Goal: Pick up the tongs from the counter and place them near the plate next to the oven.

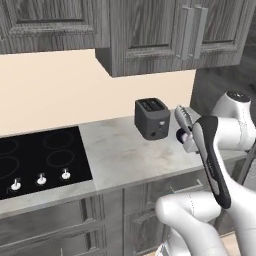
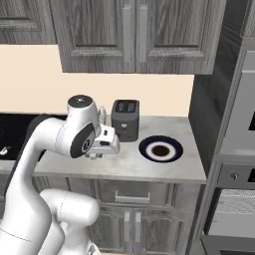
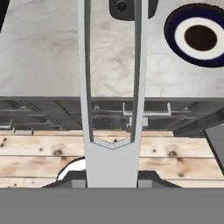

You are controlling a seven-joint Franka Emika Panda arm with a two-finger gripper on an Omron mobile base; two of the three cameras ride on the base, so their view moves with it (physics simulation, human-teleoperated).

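My gripper [image 3: 111,180] is shut on the joined end of the grey metal tongs [image 3: 111,151]. Their two narrow arms run up the hand view, over the front edge of the marbled counter [image 3: 43,57]. In the left base view the tongs [image 1: 183,118] stick up from the gripper [image 1: 185,136], held in the air to the right of the toaster. The round plate [image 2: 145,148], with its dark rim, white ring and dark centre, lies on the counter [image 2: 124,167] to the right of the gripper [image 2: 102,145]. In the hand view the plate [image 3: 174,38] is at the upper right.
A dark toaster [image 1: 152,118] [image 2: 125,119] stands at the back of the counter, left of the plate. The black cooktop [image 1: 40,155] with knobs lies to the left. The oven column [image 2: 239,149] rises to the right of the plate. Wall cabinets [image 1: 150,35] hang overhead.
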